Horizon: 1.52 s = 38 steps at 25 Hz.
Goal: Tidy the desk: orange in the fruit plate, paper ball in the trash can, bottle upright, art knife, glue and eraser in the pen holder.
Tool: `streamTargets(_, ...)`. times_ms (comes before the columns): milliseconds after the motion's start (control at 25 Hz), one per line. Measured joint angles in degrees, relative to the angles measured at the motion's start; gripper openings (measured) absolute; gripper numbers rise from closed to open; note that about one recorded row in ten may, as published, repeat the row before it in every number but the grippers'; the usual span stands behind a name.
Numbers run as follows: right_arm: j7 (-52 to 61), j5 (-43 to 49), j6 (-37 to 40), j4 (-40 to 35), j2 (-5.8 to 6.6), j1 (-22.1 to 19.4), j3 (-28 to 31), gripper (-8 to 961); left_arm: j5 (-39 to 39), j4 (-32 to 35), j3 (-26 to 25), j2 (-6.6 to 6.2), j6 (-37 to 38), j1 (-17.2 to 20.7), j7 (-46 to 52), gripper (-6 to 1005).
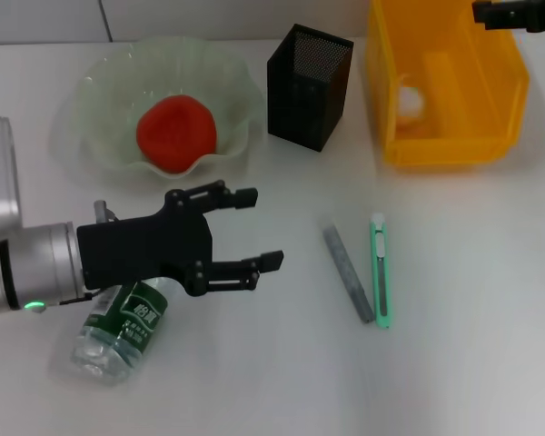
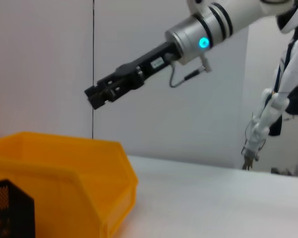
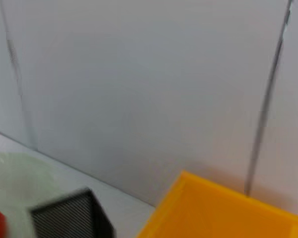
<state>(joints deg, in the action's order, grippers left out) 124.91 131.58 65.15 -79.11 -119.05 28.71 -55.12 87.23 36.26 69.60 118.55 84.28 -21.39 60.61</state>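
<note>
Below and just behind the open left tool (image 1: 254, 229), the bottle (image 1: 123, 325) lies toppled on the counter (image 1: 472, 363), long axis slanting, nearest that arm.

On the desk (image 1: 490, 300), the fruit plate (image 1: 100, 82) sits far left with the orange (image 1: 176, 133) in it; the pen holder (image 1: 309, 86) stands right of it, then the trash can (image 1: 454, 91) holding the paper ball (image 1: 412, 102). Nearer me, the bottle (image 1: 123, 331) lies left under my left gripper (image 1: 257, 229); the art knife (image 1: 381, 270) lies right

Plain pale grey wall panels (image 3: 139, 89) stand behind the work area, divided by thin dark vertical seams (image 2: 93, 64). Lighting is even, with soft shadows only.
</note>
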Motion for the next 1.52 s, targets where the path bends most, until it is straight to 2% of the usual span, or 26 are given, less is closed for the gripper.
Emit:
streamTargets(40, -3.1, -7.2, 1.9, -4.5, -0.16, -4.7, -0.5, 802, -0.8, 0.1, -1.0, -0.03, 1.3, 0.1, 0.0, 836)
streamTargets(80, -3.1, -7.2, 1.9, -4.5, -0.16, -4.7, -0.5, 821, -0.8, 0.1, -1.0, -0.03, 1.3, 0.1, 0.0, 835)
streamTargets(200, -13.5, -26.8, 5.8, -6.1, -0.24, -13.4, -0.7, 840, -1.6, 0.1, -4.2, -0.12, 4.0, 0.5, 0.6, 835)
streamTargets(240, -21.2, -37.3, 10.0, -3.4, -0.22, -17.7, -0.5, 840, -1.6, 0.2, -5.3, -0.15, 4.8, 0.6, 1.0, 835)
streamTargets(280, -26.0, -42.0, 13.2, -0.9, -0.23, -19.6, -0.3, 840, -1.6, 1.1, -6.4, -0.11, 5.5, 0.9, 2.6, 835)
streamTargets(360, -33.4, -46.4, 17.7, 4.5, -0.23, -21.9, -0.1, 840, -1.5, 3.3, -6.5, -0.04, 5.5, 1.5, 5.8, 835)
streamTargets(400, -33.4, -46.4, 17.7, 4.5, -0.23, -21.9, -0.1, 840, -1.5, 3.3, -6.5, -0.04, 5.5, 1.5, 5.8, 835)
streamTargets(440, -40.8, -47.4, 20.8, 11.5, -0.25, -23.1, 0.2, 840, -1.1, 8.4, -5.4, 0.07, 4.8, 2.8, 12.2, 834)
streamTargets(480, -44.6, -47.4, 22.1, 15.3, -0.25, -23.4, 0.6, 840, -1.1, 8.4, -5.4, 0.07, 4.8, 2.8, 12.2, 834)
streamTargets(520, -44.6, -47.4, 22.1, 15.3, -0.25, -23.4, 0.6, 840, -0.9, 11.7, -4.4, 0.13, 3.9, 3.8, 16.1, 834)
streamTargets(560, -48.3, -47.4, 23.2, 19.1, -0.25, -23.6, 1.0, 840, -0.9, 14.6, -3.3, 0.16, 3.1, 4.7, 18.7, 834)
streamTargets(640, -56.3, -47.4, 24.5, 28.2, -0.22, -23.4, 2.2, 840, -0.4, 22.0, -0.2, 0.17, -0.5, 7.1, 26.0, 834)
streamTargets(720, -58.1, -47.3, 24.4, 30.6, -0.23, -23.2, 2.7, 840, 3.0, 31.7, 4.4, 0.07, -6.6, 10.4, 35.6, 834)
streamTargets(800, -60.4, -47.3, 24.4, 34.1, -0.16, -22.7, 4.0, 840, 10.1, 41.6, 9.4, 0.08, -13.1, 13.3, 46.6, 833)
streamTargets(840, -62.1, -47.2, 25.0, 36.6, -0.06, -22.0, 5.2, 840, 20.8, 51.8, 15.3, 0.1, -19.1, 16.0, 59.1, 833)
streamTargets(880, -62.1, -47.2, 25.0, 36.6, -0.06, -22.0, 5.2, 840, 20.8, 51.8, 15.3, 0.1, -19.1, 16.0, 59.1, 833)
streamTargets(920, -62.3, -47.0, 25.1, 37.0, -0.06, -21.8, 5.4, 840, 24.8, 54.6, 17.4, 0.12, -20.8, 16.8, 63.8, 833)
streamTargets(1040, -63.2, -46.7, 24.8, 39.1, -0.05, -21.2, 5.7, 839, 41.8, 64.2, 24.4, 0.16, -23.2, 18.0, 84.2, 833)
streamTargets(1120, -63.7, -46.7, 24.8, 39.7, -0.05, -21.1, 5.8, 839, 41.8, 64.2, 24.4, 0.16, -23.2, 18.0, 84.2, 833)
streamTargets(1160, -64.1, -46.6, 24.8, 40.1, -0.03, -21.0, 5.8, 839, 49.0, 66.6, 26.9, 0.14, -22.4, 17.7, 92.5, 832)
streamTargets(1200, -64.6, -46.6, 24.8, 40.4, -0.03, -20.9, 5.8, 839, 59.7, 68.6, 30.8, 0.25, -20.1, 16.6, 102.6, 832)
streamTargets(1240, -65.1, -46.6, 24.8, 41.0, -0.03, -20.7, 5.8, 839, 62.1, 68.5, 31.8, 0.4, -19.3, 16.1, 104.3, 832)
streamTargets(1520, -65.5, -46.5, 24.8, 41.9, -0.04, -20.0, 5.8, 839, 63.8, 64.8, 32.1, 0.63, -21.0, 15.1, 104.9, 831)
